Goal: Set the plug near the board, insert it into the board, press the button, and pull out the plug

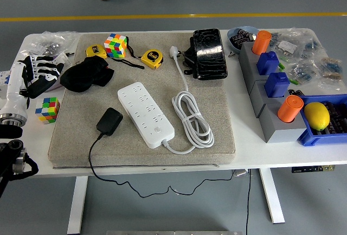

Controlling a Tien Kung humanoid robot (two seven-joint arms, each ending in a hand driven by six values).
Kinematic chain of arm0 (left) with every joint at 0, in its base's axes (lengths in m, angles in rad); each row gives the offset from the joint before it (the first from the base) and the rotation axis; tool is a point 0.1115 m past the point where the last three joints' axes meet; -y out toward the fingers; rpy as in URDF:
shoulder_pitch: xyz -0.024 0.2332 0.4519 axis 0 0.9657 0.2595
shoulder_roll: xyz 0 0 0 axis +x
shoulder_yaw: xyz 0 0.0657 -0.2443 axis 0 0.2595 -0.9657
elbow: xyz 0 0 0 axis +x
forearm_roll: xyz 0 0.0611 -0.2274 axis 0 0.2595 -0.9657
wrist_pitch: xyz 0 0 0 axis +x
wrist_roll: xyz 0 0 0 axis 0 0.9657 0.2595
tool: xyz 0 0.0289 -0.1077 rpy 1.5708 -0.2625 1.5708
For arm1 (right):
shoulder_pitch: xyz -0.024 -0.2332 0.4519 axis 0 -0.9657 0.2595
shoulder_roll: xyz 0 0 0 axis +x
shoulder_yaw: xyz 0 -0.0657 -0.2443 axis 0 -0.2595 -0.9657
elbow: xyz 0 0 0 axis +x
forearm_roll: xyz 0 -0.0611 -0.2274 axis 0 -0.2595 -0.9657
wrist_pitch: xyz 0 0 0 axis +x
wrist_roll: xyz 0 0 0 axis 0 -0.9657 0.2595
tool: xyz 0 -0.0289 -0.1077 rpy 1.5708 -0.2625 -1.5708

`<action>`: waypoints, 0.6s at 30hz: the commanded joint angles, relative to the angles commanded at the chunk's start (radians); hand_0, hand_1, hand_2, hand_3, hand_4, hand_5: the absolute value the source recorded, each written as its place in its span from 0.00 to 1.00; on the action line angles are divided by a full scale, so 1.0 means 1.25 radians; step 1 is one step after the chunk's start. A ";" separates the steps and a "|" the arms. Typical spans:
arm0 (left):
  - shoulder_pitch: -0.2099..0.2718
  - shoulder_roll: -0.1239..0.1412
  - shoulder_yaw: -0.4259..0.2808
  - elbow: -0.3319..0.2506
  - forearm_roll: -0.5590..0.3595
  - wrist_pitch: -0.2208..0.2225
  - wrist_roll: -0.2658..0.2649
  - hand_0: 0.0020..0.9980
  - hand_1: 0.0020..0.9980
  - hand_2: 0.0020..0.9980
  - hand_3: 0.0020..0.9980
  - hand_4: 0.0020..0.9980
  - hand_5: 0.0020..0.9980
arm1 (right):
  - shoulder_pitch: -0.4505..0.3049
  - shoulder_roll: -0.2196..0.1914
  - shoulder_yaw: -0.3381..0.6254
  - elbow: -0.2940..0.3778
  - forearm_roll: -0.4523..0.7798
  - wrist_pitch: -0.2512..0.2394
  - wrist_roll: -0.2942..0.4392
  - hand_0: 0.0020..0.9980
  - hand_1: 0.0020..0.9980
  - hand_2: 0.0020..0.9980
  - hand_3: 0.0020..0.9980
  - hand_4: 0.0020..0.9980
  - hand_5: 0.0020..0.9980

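black plug (109, 121) on the mat (217, 137) just left of white power strip (146, 113), left hand (40, 71) far left

I see the black plug (109, 121) lying flat on the grey mat, just left of the white power board (145, 113), unplugged, its thin black cable trailing off the mat's near edge, while the board lies diagonally with sockets facing up.
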 joint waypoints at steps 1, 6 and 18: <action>0.000 0.000 0.000 0.000 0.000 0.000 0.001 0.38 0.45 0.51 0.55 0.85 0.35 | 0.000 0.000 0.000 0.000 0.000 -0.001 0.001 0.49 0.58 0.54 0.51 0.83 0.37; 0.003 -0.002 0.001 0.000 0.000 -0.001 0.002 0.38 0.45 0.51 0.55 0.85 0.35 | -0.002 0.001 0.004 0.000 -0.002 0.000 0.002 0.49 0.58 0.54 0.51 0.83 0.37; 0.005 -0.007 -0.007 -0.003 -0.004 -0.006 0.008 0.38 0.45 0.51 0.55 0.85 0.35 | -0.005 0.009 0.010 0.000 -0.005 0.002 -0.005 0.49 0.59 0.54 0.51 0.83 0.37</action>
